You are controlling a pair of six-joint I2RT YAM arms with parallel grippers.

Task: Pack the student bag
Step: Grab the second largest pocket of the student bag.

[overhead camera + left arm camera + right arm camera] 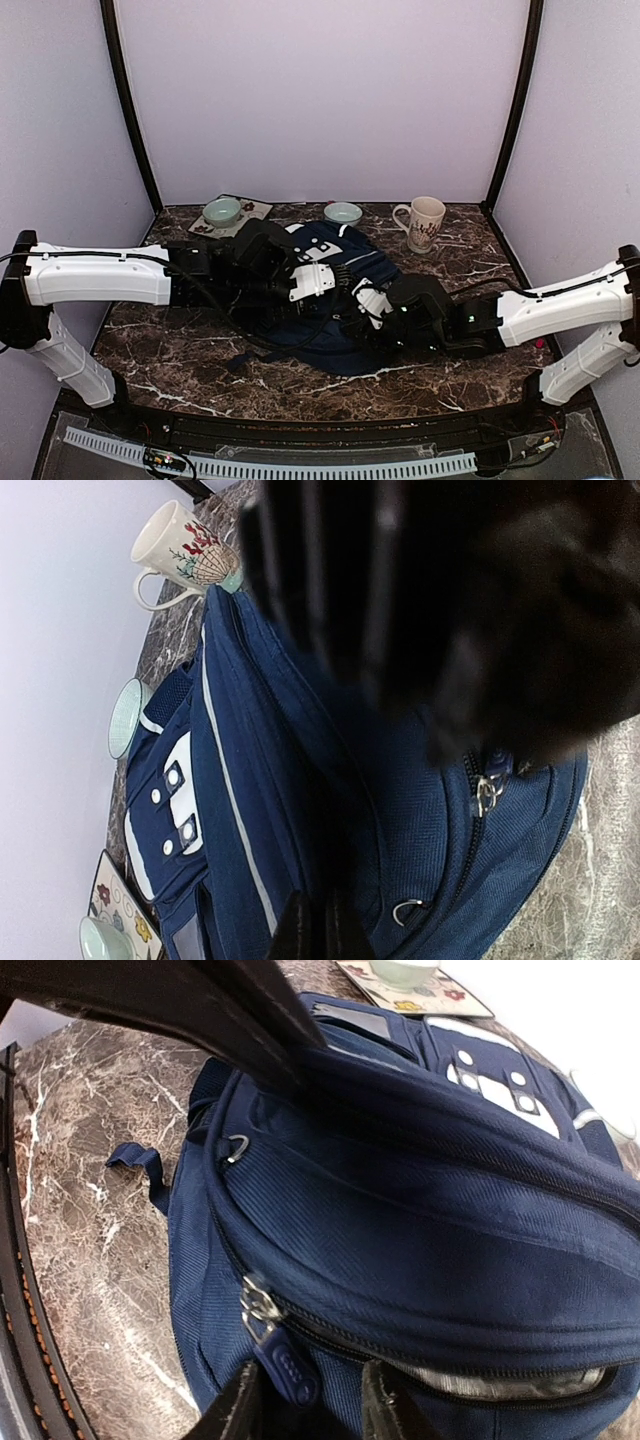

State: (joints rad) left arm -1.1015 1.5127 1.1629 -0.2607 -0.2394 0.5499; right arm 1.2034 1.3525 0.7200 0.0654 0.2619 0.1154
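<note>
The student bag (335, 345), navy with thin white stripes, lies at the middle of the table. Its white patch (180, 760) shows near the top. My left gripper (322, 281) reaches over the bag from the left. In the left wrist view its fingers (322, 925) are closed together on a fold of the bag's fabric. My right gripper (372, 306) is at the bag's right side. In the right wrist view it (312, 1400) is open, with the blue zipper pull (287, 1365) between its fingers. Grey lining (500, 1380) shows where the zip gapes.
A white flowered mug (425, 222) stands at the back right. Two pale green bowls (222, 211) (343, 213) stand behind the bag, the left one on a patterned tile (258, 210). A loose strap (140, 1160) lies on the marble table (180, 370).
</note>
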